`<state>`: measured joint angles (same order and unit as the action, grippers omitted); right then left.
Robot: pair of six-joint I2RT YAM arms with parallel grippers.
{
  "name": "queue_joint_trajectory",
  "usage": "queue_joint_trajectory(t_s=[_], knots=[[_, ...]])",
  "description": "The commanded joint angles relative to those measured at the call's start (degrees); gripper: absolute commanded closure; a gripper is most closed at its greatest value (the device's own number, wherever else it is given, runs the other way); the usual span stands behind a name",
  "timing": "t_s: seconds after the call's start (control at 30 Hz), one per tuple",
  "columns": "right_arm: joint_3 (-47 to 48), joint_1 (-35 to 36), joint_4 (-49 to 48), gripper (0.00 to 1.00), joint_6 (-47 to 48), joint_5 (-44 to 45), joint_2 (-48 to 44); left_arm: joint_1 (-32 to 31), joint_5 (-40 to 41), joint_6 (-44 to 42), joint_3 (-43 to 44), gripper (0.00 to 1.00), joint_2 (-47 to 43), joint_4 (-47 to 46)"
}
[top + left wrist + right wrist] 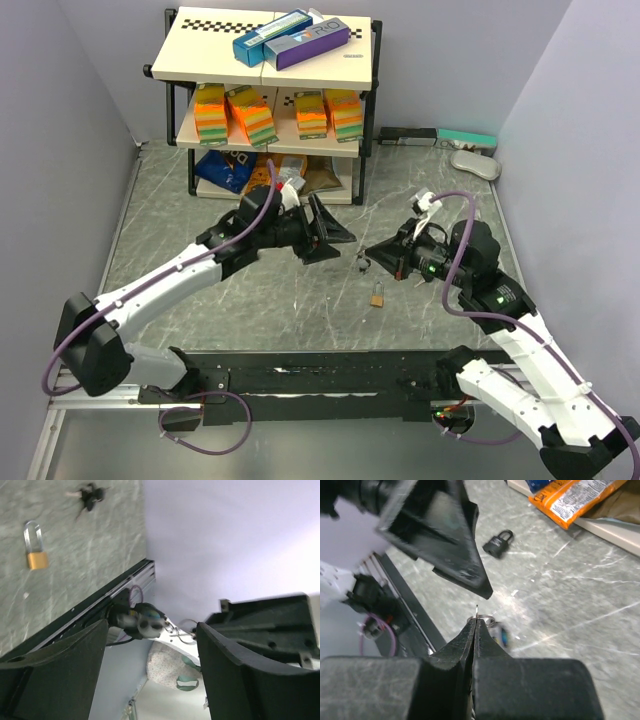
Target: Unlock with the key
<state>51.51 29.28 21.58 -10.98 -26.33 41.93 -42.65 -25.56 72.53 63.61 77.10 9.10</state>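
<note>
The brass padlock (pixel 378 295) lay on the bench (pixel 250 300), with the dark key bunch (pixel 362 262) close by at its 2 o'clock. The left claw (pixel 342 248) gaped empty. The right claw (pixel 373 251) was pressed closed, a small ring (pixel 481 615) at its tip. Best to pin the padlock body first, leaving the keyhole clear.

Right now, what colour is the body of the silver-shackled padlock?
Brass-gold. The padlock shows best in the left wrist view.

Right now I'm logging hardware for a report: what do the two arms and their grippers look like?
The left arm and right arm have white links, black joints and a purple cable alongside. The left gripper and right gripper are black, with wedge-shaped fingers tapering to points.
</note>
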Motion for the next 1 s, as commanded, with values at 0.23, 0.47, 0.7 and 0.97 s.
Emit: queue_joint_trajectory(t_s=[0.23, 0.47, 0.7, 0.97], knots=[[-1.2, -0.4, -18.2, 1.00, -23.5, -2.1, -0.3, -0.8, -4.1, -6.2, -7.0, 0.27, -9.3, -31.9], [-2.0, -4.4, -24.7, 1.00, -34.0, -5.3, -1.5, -1.3, -3.9, -9.0, -7.8, 0.28, -10.4, -32.6], [-3.8, -6.3, -29.6, 1.00, -37.9, -8.3, -1.7, -2.3, -5.5, -9.1, -6.5, 0.38, -7.9, -33.0], [-5.1, -7.5, -33.3, 1.00, -41.0, -11.3, -0.9, -3.5, -6.8, -8.4, -5.3, 0.53, -5.9, -35.8]])
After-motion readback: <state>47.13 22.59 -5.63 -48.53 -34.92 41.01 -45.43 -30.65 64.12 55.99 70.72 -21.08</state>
